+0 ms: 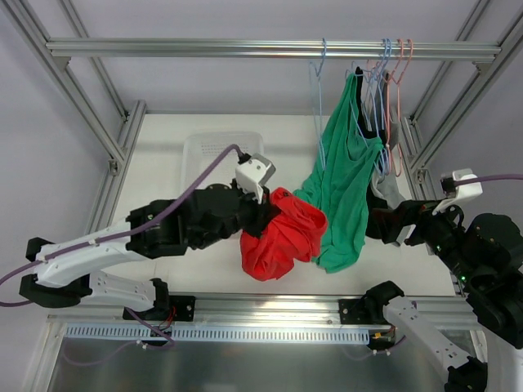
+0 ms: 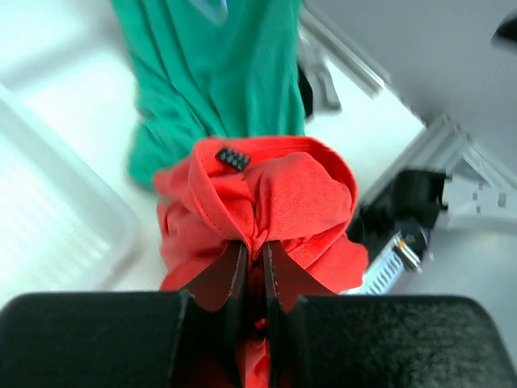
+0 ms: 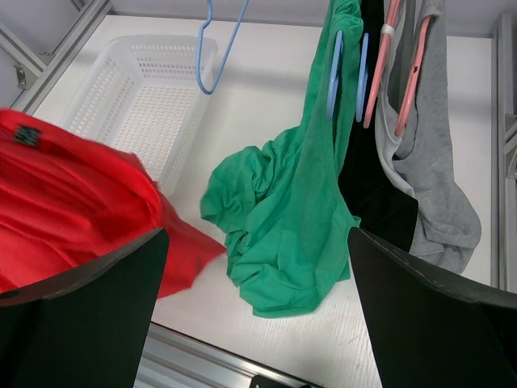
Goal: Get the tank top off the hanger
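Tank top [image 2: 275, 194] bunched, clamped between left jaws.

The place reads as a robotics lab test cell. A frame of silver slotted aluminium profiles [image 1: 270, 49] boxes in a plain white tabletop [image 1: 163, 155]. A black-and-white left robot arm [image 1: 82, 249] and its right twin [image 1: 490, 269] are bolted at the near edge, and a purple cable [image 1: 192, 188] trails from the wrist camera.
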Available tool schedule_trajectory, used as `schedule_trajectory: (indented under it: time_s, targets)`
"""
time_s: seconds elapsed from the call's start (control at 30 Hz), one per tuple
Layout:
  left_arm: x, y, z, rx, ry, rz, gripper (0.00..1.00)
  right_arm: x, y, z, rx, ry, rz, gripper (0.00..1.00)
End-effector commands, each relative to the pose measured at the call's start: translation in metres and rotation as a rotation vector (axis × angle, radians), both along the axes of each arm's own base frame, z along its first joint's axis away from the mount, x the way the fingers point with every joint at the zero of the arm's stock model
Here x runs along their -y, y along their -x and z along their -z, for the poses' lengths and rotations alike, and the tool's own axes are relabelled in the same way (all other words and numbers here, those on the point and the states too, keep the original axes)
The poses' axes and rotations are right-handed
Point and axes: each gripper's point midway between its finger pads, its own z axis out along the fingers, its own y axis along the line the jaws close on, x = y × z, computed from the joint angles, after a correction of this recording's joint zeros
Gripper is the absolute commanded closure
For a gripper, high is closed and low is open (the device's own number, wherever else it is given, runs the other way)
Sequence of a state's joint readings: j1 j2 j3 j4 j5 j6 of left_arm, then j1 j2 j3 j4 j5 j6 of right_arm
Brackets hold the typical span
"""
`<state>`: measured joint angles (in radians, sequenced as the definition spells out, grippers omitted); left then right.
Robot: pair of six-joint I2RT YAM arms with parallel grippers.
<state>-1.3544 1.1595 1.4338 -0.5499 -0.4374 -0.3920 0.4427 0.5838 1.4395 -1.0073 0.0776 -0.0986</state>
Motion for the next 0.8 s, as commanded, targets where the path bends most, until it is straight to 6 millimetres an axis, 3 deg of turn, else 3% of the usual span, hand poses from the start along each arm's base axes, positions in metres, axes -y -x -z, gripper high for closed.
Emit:
schedule_trajectory:
  time_s: [0.0, 0.03, 0.07, 0.1, 0.13, 0.17, 0.23, 0.27, 0.33, 0.37, 0.47, 0.5, 0.53, 0.6, 0.7, 0.77]
  targets:
    - [-0.036, -0.025, -0.078, 0.192, 0.064, -0.13, 1.0, 0.001, -0.007, -0.019, 0.056, -0.004, 0.016, 0.0]
    - [-0.045, -0.03, -0.104, 0.225, 0.103, -0.168, 1.0, 0.001, -0.008, -0.019, 0.057, -0.005, 0.017, 0.01]
    - [-0.056, -0.041, -0.117, 0.259, 0.102, -0.245, 1.0, 0.001, -0.009, -0.019, 0.055, -0.005, 0.019, 0.0]
    - [-0.054, -0.05, -0.123, 0.298, 0.066, -0.268, 1.0, 0.0, -0.01, -0.019, 0.056, -0.009, 0.018, 0.01]
    - [-0.066, -0.058, -0.151, 0.324, 0.11, -0.313, 1.0, -0.001, -0.011, -0.019, 0.056, -0.011, 0.016, 0.0]
    - [-0.057, -0.067, -0.152, 0.336, 0.087, -0.315, 1.0, -0.003, -0.012, -0.019, 0.052, -0.013, 0.01, 0.01]
    - [-0.065, -0.082, -0.177, 0.37, 0.111, -0.358, 1.0, -0.005, -0.013, -0.019, 0.051, -0.021, 0.007, 0.0]
    - [-0.074, -0.1, -0.179, 0.377, 0.097, -0.419, 1.0, -0.007, -0.014, -0.02, 0.05, -0.027, -0.001, 0.01]
    - [-0.075, -0.119, -0.18, 0.371, 0.094, -0.457, 1.0, -0.008, -0.014, -0.021, 0.054, -0.037, -0.004, 0.01]
    - [-0.086, -0.135, -0.179, 0.37, 0.085, -0.504, 1.0, -0.009, -0.013, -0.02, 0.053, -0.039, -0.01, 0.01]
    - [-0.09, -0.157, -0.165, 0.312, 0.104, -0.517, 1.0, -0.01, -0.013, -0.021, 0.056, -0.045, -0.014, 0.01]
    - [-0.106, -0.17, -0.162, 0.283, 0.131, -0.57, 1.0, -0.01, -0.012, -0.021, 0.057, -0.046, -0.017, 0.0]
    - [-0.1, -0.175, -0.148, 0.245, 0.13, -0.529, 1.0, -0.011, -0.012, -0.021, 0.057, -0.045, -0.021, 0.01]
    - [-0.115, -0.192, -0.134, 0.187, 0.152, -0.564, 1.0, -0.012, -0.012, -0.02, 0.054, -0.045, -0.024, 0.01]
    - [-0.111, -0.207, -0.101, 0.082, 0.155, -0.541, 1.0, -0.015, -0.013, -0.016, 0.043, -0.046, -0.037, 0.0]
    - [-0.118, -0.222, -0.069, -0.004, 0.145, -0.582, 1.0, -0.019, -0.015, -0.014, 0.041, -0.056, -0.049, 0.01]
